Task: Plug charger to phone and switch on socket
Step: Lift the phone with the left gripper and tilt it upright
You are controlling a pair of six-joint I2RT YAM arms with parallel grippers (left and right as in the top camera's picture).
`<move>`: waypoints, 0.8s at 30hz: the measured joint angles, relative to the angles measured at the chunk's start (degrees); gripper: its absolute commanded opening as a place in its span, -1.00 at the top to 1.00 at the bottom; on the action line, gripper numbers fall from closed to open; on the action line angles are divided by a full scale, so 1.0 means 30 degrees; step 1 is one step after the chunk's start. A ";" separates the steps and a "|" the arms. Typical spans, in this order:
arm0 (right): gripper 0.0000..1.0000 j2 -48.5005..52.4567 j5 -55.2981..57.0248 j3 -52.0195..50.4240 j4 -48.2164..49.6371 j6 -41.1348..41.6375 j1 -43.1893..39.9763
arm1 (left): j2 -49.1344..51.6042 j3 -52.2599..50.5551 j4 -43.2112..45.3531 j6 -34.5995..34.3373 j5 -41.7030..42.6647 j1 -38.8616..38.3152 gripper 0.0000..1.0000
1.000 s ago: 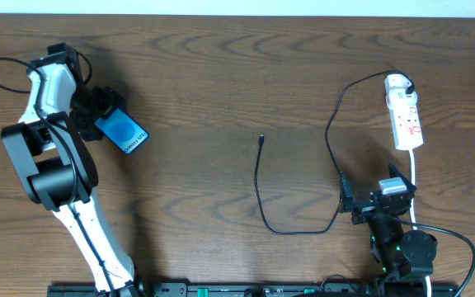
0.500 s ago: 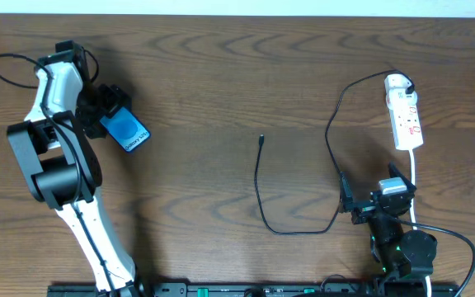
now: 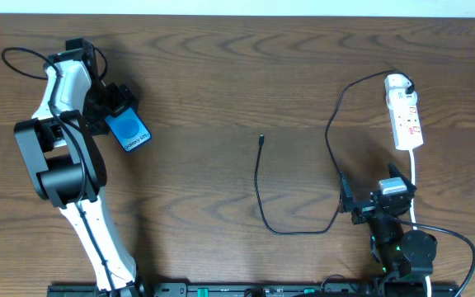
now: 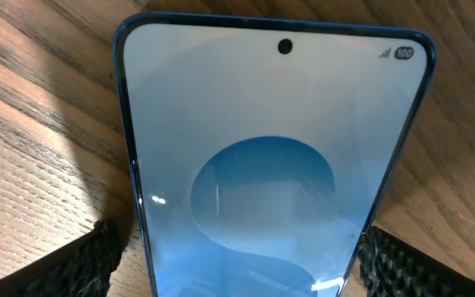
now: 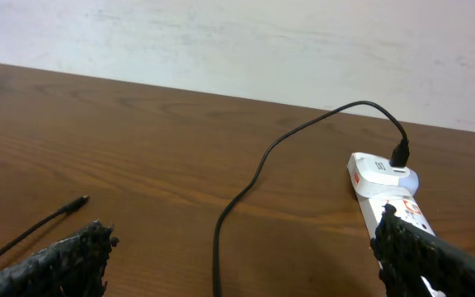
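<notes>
The table (image 3: 221, 74) is dark wood. At its far left, the left arm (image 3: 64, 165) has its gripper (image 3: 115, 107) around the phone (image 3: 129, 130), with fingers (image 4: 89, 264) against both long edges, seemingly clamped. The right gripper (image 5: 242, 264) sits front right, fingers spread wide. The socket (image 3: 406, 115) lies far right. The charger (image 3: 258, 190) loops from its plug head (image 3: 397, 82), seated in the socket's far end, to its tip (image 3: 261, 139), which lies loose mid-table.

Right pincer (image 5: 250, 260) spread wide at the near corners, black charger (image 5: 246, 186) curving over the brown surface (image 5: 138, 124) from its tip near left to the white socket (image 5: 383, 186) far right.
</notes>
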 measured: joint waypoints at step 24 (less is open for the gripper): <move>-0.99 0.0000 0.0000 0.0000 0.0000 0.0000 0.0007 | -0.0474 -0.1013 0.0656 0.1326 -0.0729 -0.0415 -0.80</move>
